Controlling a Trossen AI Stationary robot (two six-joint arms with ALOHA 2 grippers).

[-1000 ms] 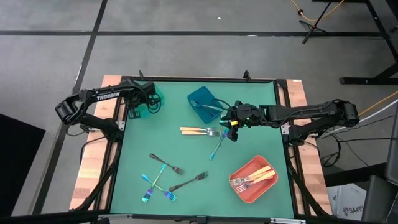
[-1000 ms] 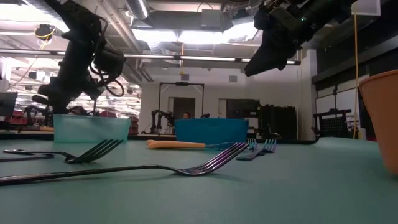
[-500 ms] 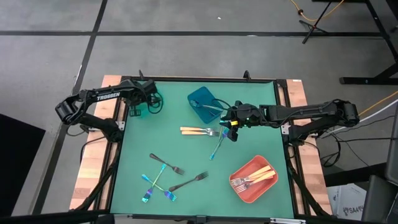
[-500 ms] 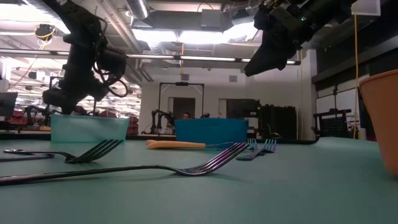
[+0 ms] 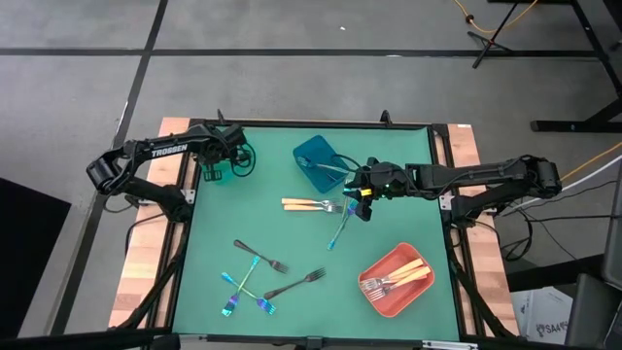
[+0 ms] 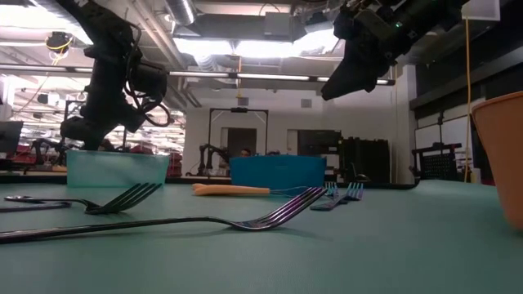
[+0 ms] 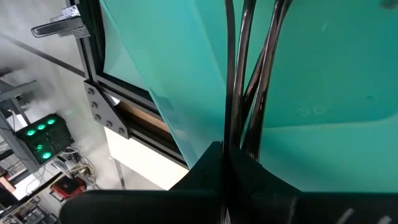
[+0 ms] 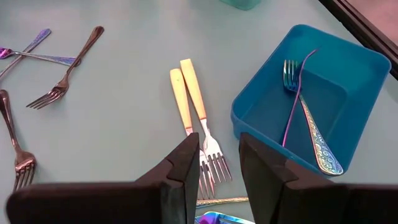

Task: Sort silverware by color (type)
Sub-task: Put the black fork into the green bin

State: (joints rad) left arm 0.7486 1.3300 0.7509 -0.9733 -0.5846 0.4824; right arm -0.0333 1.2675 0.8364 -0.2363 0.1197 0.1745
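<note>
Overhead, left gripper (image 5: 236, 160) jaws clenched over teal bin (image 5: 216, 171); right gripper (image 5: 363, 202) jaws parted above gold-handled forks (image 5: 313, 205)

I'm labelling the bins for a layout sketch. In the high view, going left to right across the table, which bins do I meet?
Teal bin under the left gripper → blue bin → coral-red bin, nearest the table's right edge.
</note>
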